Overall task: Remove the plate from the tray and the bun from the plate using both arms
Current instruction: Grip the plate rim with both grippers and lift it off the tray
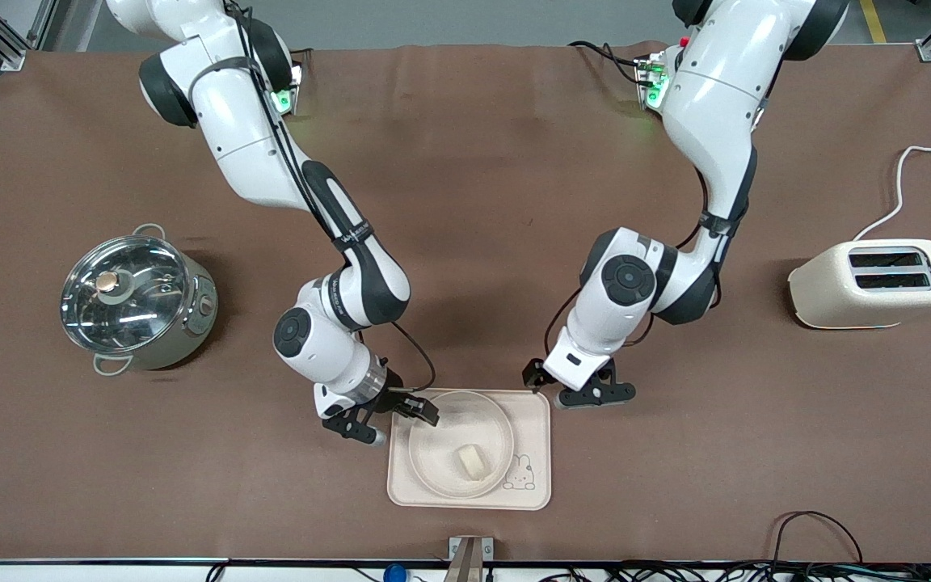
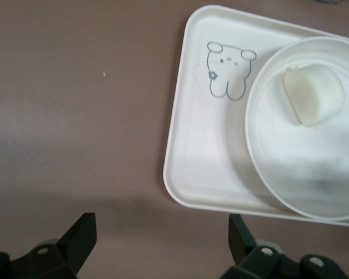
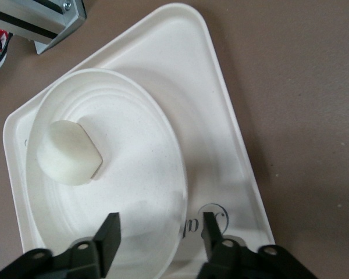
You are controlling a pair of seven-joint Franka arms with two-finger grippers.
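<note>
The plate (image 1: 443,453) sits on the cream rabbit tray (image 1: 532,420), and the bun (image 1: 471,462) lies in the plate. My right gripper (image 1: 397,422) is open and low over the tray's corner at the right arm's end. In the right wrist view its jaws (image 3: 160,238) straddle the plate's rim (image 3: 134,174) without closing on it, and the bun (image 3: 68,152) lies farther into the plate. My left gripper (image 1: 583,388) is open and empty over the brown mat just off the tray's corner at the left arm's end. The left wrist view shows this gripper (image 2: 161,238), the tray (image 2: 203,151), the plate (image 2: 291,174) and the bun (image 2: 314,93).
A steel pot with a glass lid (image 1: 134,303) stands toward the right arm's end. A cream toaster (image 1: 878,283) with a white cable stands toward the left arm's end. A metal bracket (image 1: 469,558) sits at the table edge nearest the front camera.
</note>
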